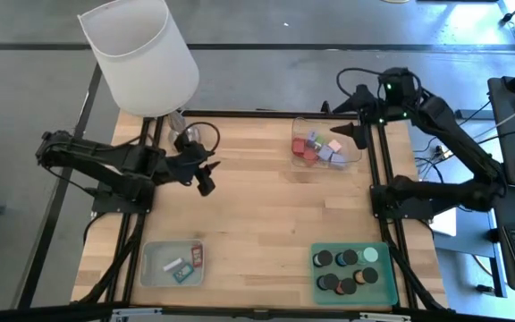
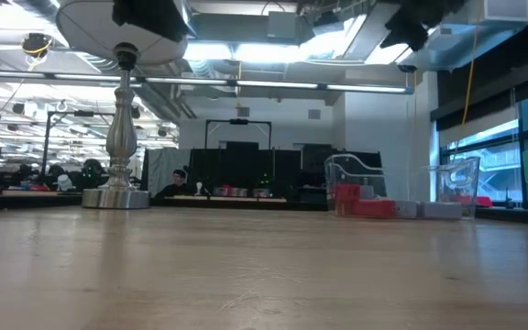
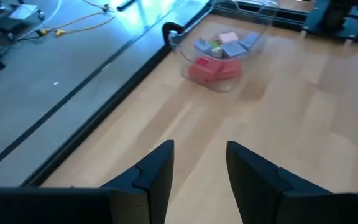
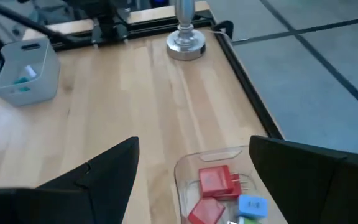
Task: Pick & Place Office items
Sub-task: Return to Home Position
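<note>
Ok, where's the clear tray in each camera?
High view: clear tray at the far edge, right of centre, by the right gripper.
Low view: right of centre, far side.
Left wrist view: far ahead of the left gripper.
Right wrist view: just under the right gripper.
Landmark: the red blocks inside, in all four.

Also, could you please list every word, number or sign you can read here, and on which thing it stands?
None: no text can be read in any view.
Small pieces in the grey tray: any marks too small.
Dark cylinders in the green tray: too small.
Blocks in the clear tray: no print shows.
</note>
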